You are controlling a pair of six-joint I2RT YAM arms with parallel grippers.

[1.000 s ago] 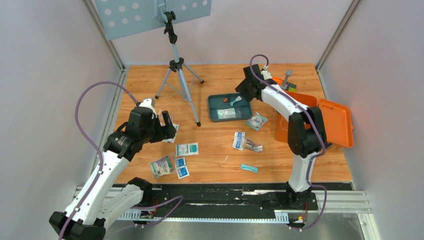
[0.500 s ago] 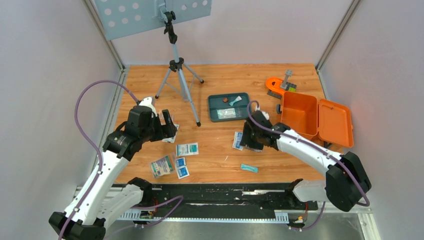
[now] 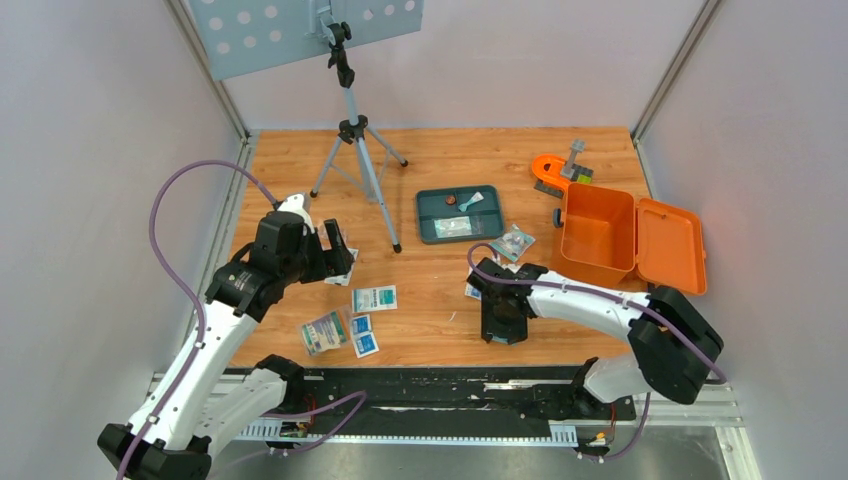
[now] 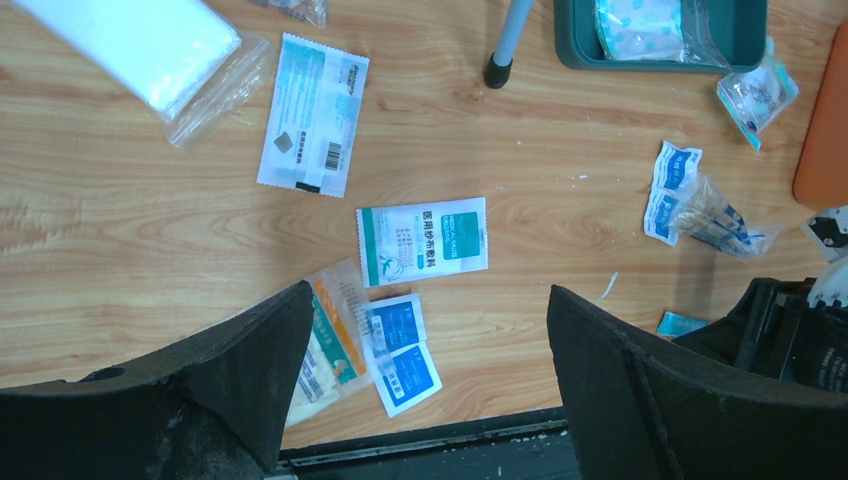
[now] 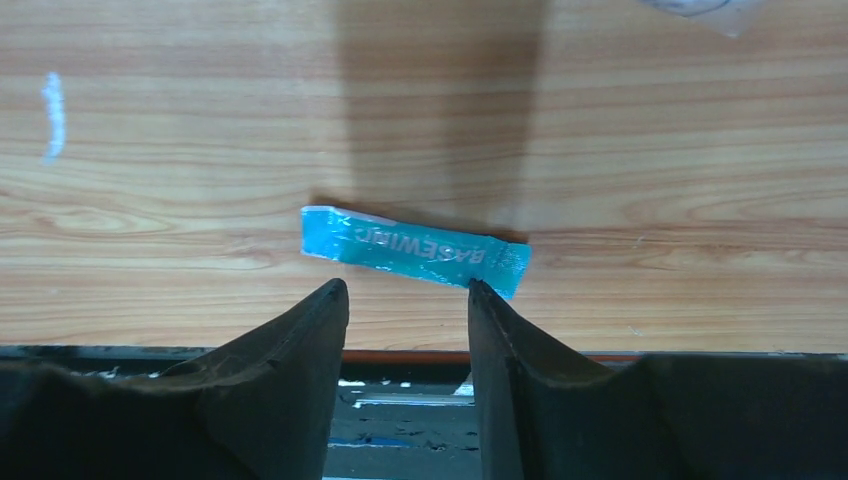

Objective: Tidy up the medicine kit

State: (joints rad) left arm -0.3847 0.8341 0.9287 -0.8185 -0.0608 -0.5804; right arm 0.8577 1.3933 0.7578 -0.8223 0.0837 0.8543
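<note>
Above the table (image 3: 430,160), overhead view: the medicine kit (image 3: 672,245), an orange box with its lid thrown open, sits at the right, seemingly with nothing inside. The right gripper (image 3: 500,325) hangs low near the table's front edge, well apart from the box. The left gripper (image 3: 340,262) hovers at the left above loose packets (image 3: 374,298). A dark teal tray (image 3: 420,218) and a tripod (image 3: 352,130) stand farther back. The step in hand appears to be picking up a loose item for the box.

Left wrist view: the fingers (image 4: 250,370) stand wide and hold nothing. A white packet (image 4: 422,240) and two blue sachets (image 4: 400,352) lie on the table between them.

Right wrist view: the fingers (image 5: 300,350) are partly spread and empty, their tips just short of a teal sachet (image 5: 415,250) lying flat and slightly askew. The next move probably calls for straddling its narrow width, closing, then carrying it to the box. So thin a sachet may slip; nothing else crowds it.
</note>
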